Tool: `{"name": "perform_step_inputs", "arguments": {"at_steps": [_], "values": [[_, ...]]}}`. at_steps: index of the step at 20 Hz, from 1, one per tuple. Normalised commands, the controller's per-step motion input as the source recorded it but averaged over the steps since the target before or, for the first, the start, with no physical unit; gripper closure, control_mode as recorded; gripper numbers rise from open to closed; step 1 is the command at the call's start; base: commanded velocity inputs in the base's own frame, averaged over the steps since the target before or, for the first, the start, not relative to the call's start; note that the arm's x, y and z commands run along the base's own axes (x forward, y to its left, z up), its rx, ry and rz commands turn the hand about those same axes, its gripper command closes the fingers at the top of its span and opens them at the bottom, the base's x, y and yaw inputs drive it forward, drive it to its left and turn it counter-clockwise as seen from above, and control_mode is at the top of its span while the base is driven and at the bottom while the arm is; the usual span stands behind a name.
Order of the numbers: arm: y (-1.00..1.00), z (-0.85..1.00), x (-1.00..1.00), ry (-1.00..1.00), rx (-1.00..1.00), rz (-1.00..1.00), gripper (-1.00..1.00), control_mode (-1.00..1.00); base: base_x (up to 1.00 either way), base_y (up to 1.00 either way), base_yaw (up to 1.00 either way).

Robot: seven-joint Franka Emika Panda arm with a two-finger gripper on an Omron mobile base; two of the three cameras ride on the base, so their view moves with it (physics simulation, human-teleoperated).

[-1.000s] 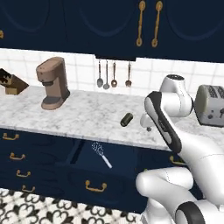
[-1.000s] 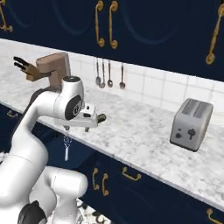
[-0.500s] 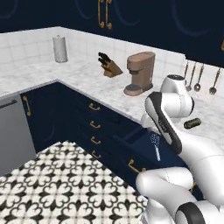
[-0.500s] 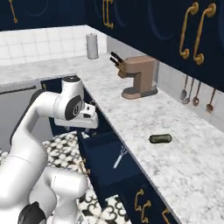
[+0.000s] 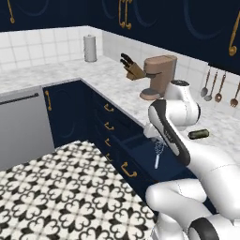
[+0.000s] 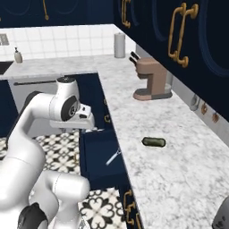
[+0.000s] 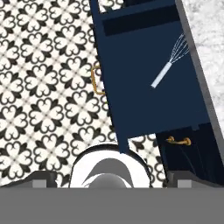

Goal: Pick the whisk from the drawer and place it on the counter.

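We see the counter [image 5: 117, 89] running in an L above navy cabinets, with a coffee maker [image 5: 157, 76] on it beside a knife block [image 5: 131, 69], and a short dark cylinder [image 6: 154, 142] lying farther along. Below the counter edge the drawer [image 7: 144, 83] stands pulled out over the tiled floor [image 7: 48, 92]. The whisk [image 7: 171, 64] lies inside it, near the counter side. Our gripper [image 6: 89, 127] hangs above the drawer, fingers spread wide, clasping nothing.

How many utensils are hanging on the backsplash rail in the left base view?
4. All hang side by side right of the coffee maker: a ladle, two spoons, and a fork at the frame edge; more may be cut off.
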Motion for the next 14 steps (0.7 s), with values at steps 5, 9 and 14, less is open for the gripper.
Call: {"name": "perform_step_inputs", "arguments": {"at_steps": [5,9,14], "values": [[0.0,0.0,0.0,0.05,0.0,0.02,-1.0,-1.0,-0.16,-0.13,0.07],[0.0,-0.03,0.36,0.41,-0.1,0.11,-1.0,-1.0,0.0,0.0,0.0],[0.0,-0.37,0.53,0.31,-0.02,0.12,-1.0,-1.0,0.0,0.0,0.0]]}}
